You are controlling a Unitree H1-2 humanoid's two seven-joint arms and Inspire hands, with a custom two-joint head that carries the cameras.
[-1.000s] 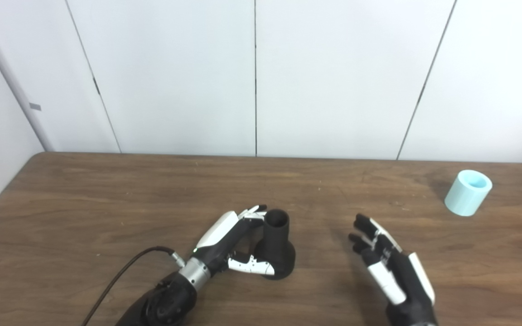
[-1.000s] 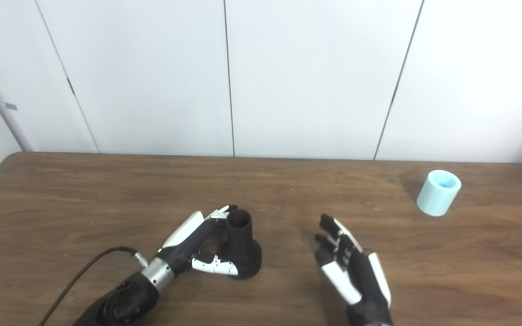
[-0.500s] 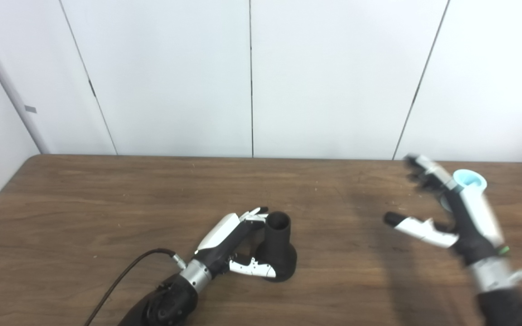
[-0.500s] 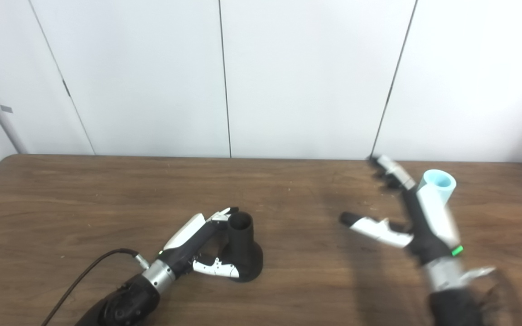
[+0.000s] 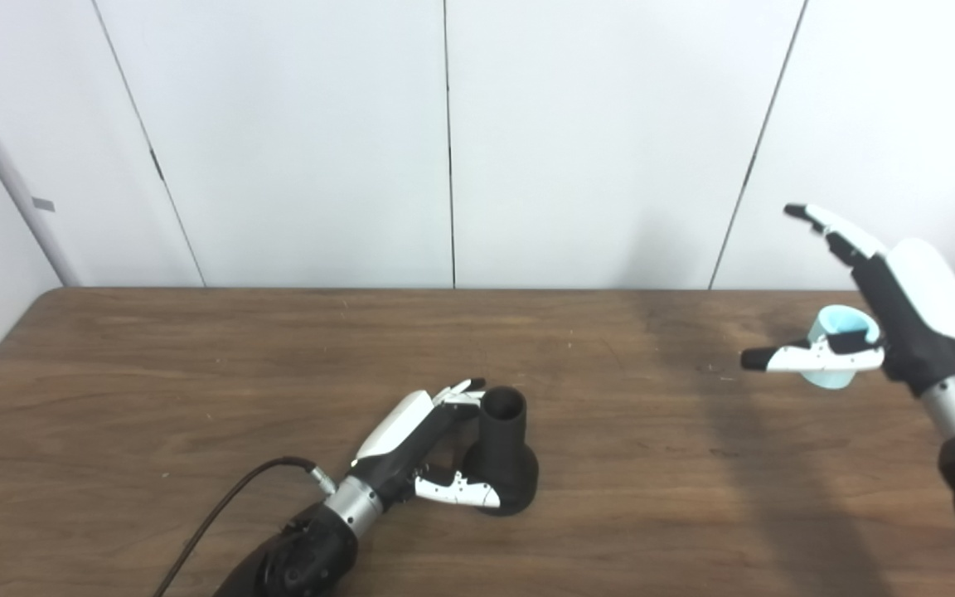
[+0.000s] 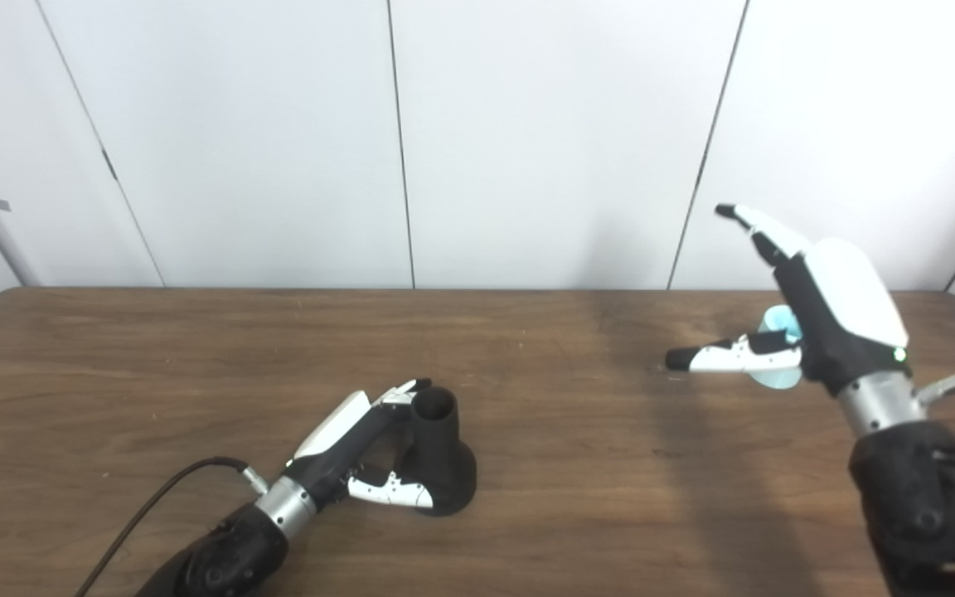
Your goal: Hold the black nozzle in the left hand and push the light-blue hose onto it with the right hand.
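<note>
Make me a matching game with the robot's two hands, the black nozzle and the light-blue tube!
Things:
1. left hand
2. right hand
3. black funnel-shaped nozzle
4. light-blue tube-shaped hose piece

States:
A. mostly hidden behind a hand
B. standing upright on the brown wooden table, opening upward
C. raised, fingers spread open
D. low on the table, around the nozzle

Pairs: 1-D, 2-C, 3-B, 4-A
</note>
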